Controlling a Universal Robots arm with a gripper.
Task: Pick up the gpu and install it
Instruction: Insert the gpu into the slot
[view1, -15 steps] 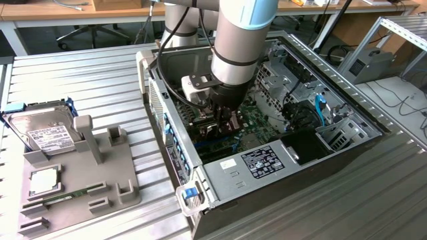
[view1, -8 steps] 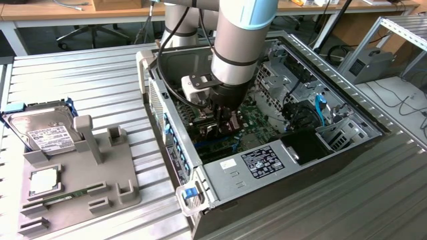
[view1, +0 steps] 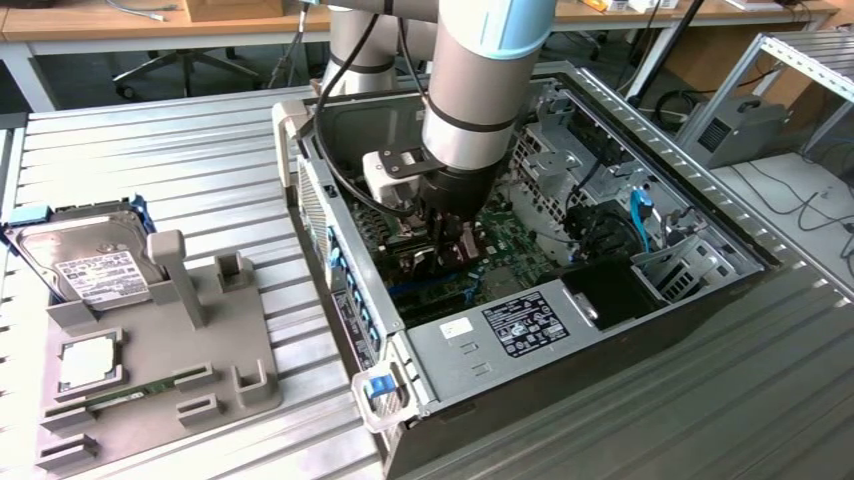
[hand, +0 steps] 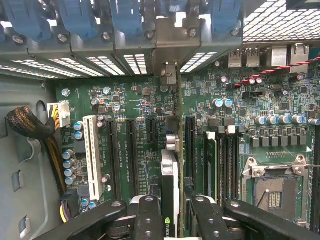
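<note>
I stand near the table and see the grey Universal Robots arm reaching down into the open grey metal PC case. The case lies on its side, so the green motherboard faces up and a card can come in from above.

The black two-finger gripper is pinching the gpu, a thin flat dark card w/ a tan-silver metal bracket at one end. The fingers press on its two flat faces, so the card is seen edge-on in the wrist view (I judge this is on purpose, to keep the lower edge pointing at the mobo). The card is inside the case, just beside a long black expansion slot. I cannot tell if its edge is already in a slot.

Its far end points to the row of blue plastic latches at the case wall, i.e. probably where brackets are fixed.

On the exterior view's left, well apart from the case, a grey plastic holder tray keeps a silver hard drive w/ white label and a slim green RAM stick.
</note>
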